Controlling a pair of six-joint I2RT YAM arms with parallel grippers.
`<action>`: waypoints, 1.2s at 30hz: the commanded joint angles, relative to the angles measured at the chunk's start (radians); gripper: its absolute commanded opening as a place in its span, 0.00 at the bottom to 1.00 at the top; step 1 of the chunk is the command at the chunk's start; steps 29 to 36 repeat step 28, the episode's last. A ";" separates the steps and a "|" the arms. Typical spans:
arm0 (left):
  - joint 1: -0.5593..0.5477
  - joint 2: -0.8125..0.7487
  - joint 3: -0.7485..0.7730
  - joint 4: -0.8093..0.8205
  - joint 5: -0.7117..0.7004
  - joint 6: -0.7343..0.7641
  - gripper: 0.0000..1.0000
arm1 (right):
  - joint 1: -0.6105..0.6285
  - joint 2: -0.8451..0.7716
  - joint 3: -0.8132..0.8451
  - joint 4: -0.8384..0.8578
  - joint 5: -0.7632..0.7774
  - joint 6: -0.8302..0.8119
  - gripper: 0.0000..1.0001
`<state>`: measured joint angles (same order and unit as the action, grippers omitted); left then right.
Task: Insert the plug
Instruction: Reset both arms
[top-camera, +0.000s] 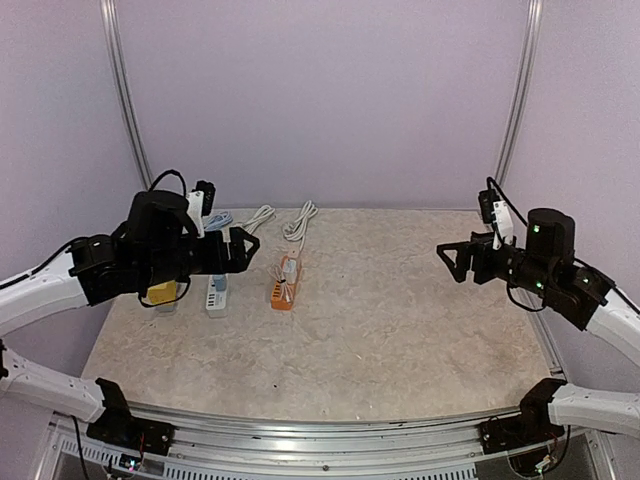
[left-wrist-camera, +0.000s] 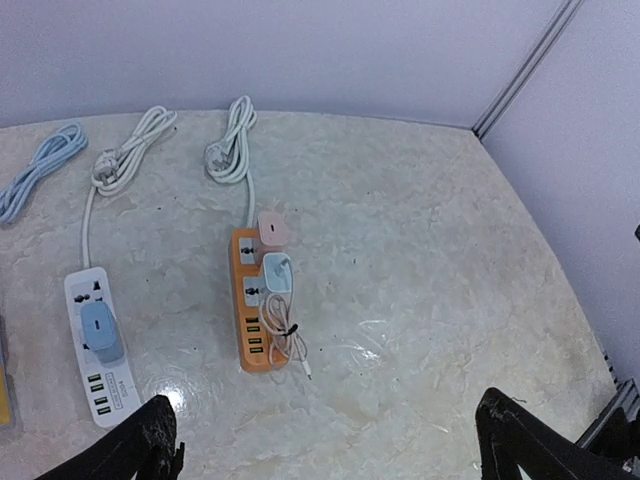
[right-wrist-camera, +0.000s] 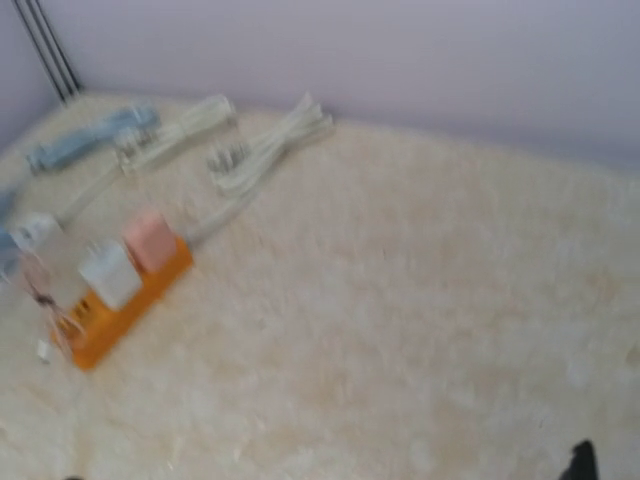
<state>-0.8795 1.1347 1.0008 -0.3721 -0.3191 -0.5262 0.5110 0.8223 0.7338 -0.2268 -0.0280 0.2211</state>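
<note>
Arms stretch in from both sides above a beige stone-look table (top-camera: 400, 340), each held level and clear of the surface. The left gripper (top-camera: 243, 248) hovers near the orange power strip (top-camera: 284, 285), pointing right, its jaws spread wide and empty. The right gripper (top-camera: 452, 262) hangs well apart over the table's right edge, pointing left, also spread wide and empty. The white plug (left-wrist-camera: 279, 272) sits in the orange strip just beside a pink plug (left-wrist-camera: 273, 228), its thin cable (left-wrist-camera: 285, 340) bundled at the strip's near end.
</note>
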 joint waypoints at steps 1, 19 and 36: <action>0.074 -0.191 -0.047 -0.059 0.134 0.073 0.99 | 0.008 -0.098 0.005 -0.060 0.015 -0.020 1.00; 0.109 -0.266 -0.006 -0.135 0.069 0.142 0.99 | 0.009 -0.252 0.086 -0.105 0.114 -0.096 1.00; 0.117 -0.239 -0.007 -0.096 0.097 0.143 0.99 | 0.009 -0.268 0.080 -0.072 0.132 -0.087 1.00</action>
